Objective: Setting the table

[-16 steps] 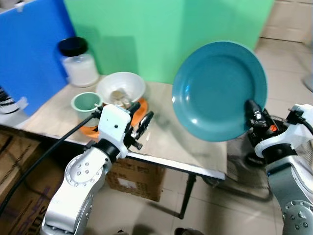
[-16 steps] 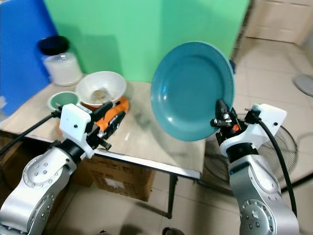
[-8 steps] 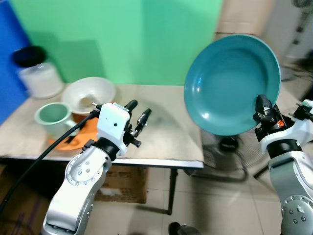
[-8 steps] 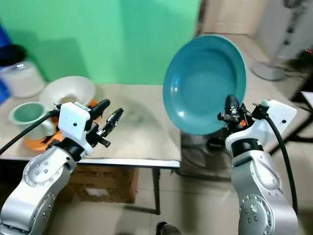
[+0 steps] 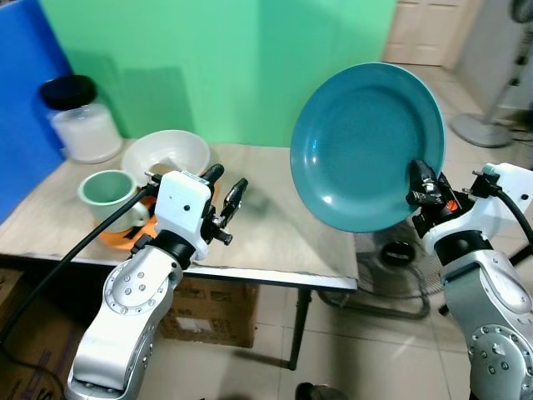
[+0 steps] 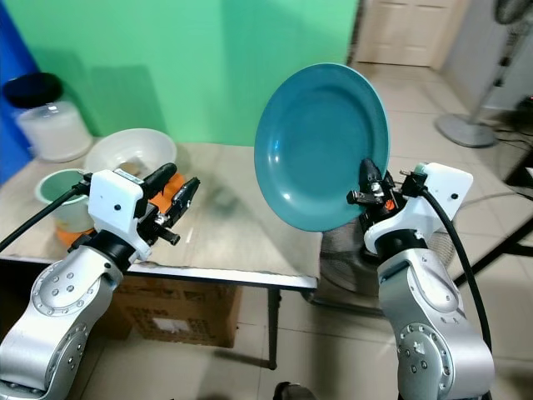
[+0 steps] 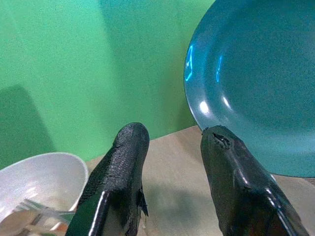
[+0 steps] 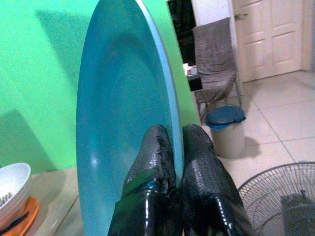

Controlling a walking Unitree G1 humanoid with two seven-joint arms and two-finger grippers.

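Round teal plate [image 5: 366, 146]: glossy, smooth, glazed-looking, with bright highlights. Right end effector [image 8: 170, 162]: black fingers [image 8: 152, 157], rubbery, rough-textured, slightly shiny. Left end effector [image 7: 170, 147]: same coarse black finish. Silver arm shells [image 5: 137, 292]: smooth, satin metallic. Beige desk [image 5: 275, 225] top: matt, faintly mottled, pale metal edge. White round bowl [image 5: 166, 154]: smooth, glossy. Brown cardboard box [image 5: 208, 312] under desk: matt paper. Tiled floor [image 5: 375, 367]: sheen.
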